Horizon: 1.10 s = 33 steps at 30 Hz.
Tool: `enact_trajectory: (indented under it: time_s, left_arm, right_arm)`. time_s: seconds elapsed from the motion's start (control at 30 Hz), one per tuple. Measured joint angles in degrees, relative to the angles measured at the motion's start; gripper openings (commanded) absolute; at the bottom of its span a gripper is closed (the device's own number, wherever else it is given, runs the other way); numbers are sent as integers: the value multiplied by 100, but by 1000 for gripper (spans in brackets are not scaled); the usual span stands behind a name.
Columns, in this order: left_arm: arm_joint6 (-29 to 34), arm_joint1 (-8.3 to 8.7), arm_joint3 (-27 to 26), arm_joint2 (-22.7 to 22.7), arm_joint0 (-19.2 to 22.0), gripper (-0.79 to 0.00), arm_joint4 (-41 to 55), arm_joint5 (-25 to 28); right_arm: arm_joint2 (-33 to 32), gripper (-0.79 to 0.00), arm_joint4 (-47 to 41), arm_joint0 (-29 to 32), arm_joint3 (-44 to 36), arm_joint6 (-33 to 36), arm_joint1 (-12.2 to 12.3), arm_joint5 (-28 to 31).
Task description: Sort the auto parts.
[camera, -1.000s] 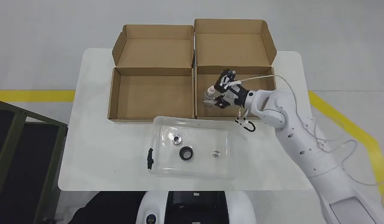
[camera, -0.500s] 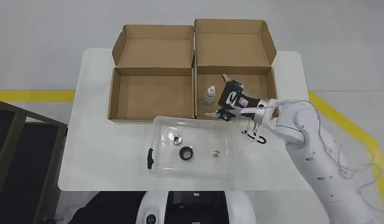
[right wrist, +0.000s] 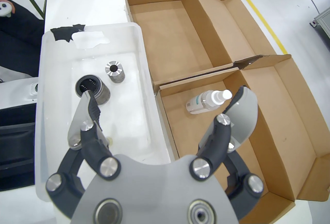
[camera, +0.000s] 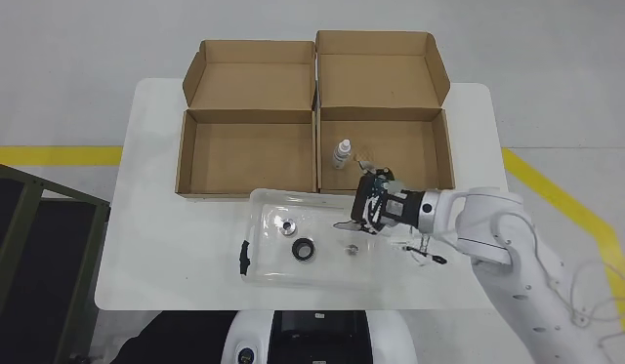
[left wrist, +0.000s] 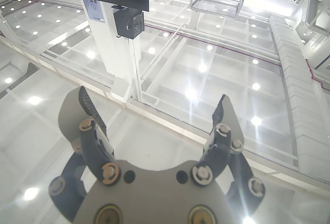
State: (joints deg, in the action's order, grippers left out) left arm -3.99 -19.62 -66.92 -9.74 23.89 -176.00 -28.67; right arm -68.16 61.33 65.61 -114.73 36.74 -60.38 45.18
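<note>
The right gripper (right wrist: 165, 91) hung wide open with nothing in it. One finger was over the clear bin (right wrist: 147, 55) and the other was over the right box (right wrist: 283, 111), so the bin's wall lay between them. That was my main worry. If I lowered it from there, I judged it would land on the bin rim or the cardboard edge instead of on a part. The bin looked light and could skid across the table (camera: 156, 218) or tip.

The parts were smooth, round steel, so a pinch off-centre could squirt one out or set it rolling. The bin's glare also made its floor hard to judge. The left gripper (left wrist: 153, 94) was spread wide too and held nothing. It pointed up at the ceiling, well away from the work.

Three parts sat in the bin. A squat sleeve (right wrist: 92, 88) stood on end, grey outside with a dark ribbed bore, just under my near finger. Just beside it stood a smaller steel collar (right wrist: 115, 72) with a dark centre hole and a slotted top face. A tiny pale piece (camera: 352, 250) lay close below the gripper, too small for me to make out.

A little spray bottle (right wrist: 206, 101) stood upright in the right box. The left box (camera: 249, 154) had nothing in it that I could see.
</note>
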Motion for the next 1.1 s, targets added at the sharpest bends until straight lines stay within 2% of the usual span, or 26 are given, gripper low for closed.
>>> enact_trajectory:
  time_s: [0.37, 0.8, 1.03, 1.1]
  left_arm:
    - [0, 0, 0, 0, 0, 0, 0, 0]
    - [0, 0, 0, 0, 0, 0, 0, 0]
    - [0, 0, 0, 0, 0, 0, 0, 0]
    - [0, 0, 0, 0, 0, 0, 0, 0]
  right_arm:
    - [117, 0, 320, 400, -372, 559, 94, 100]
    - [225, 0, 676, 774, -474, 830, 186, 170]
    - [309, -117, 765, 802, -377, 993, 215, 128]
    - [337, -111, 788, 796, -368, 1038, 219, 108]
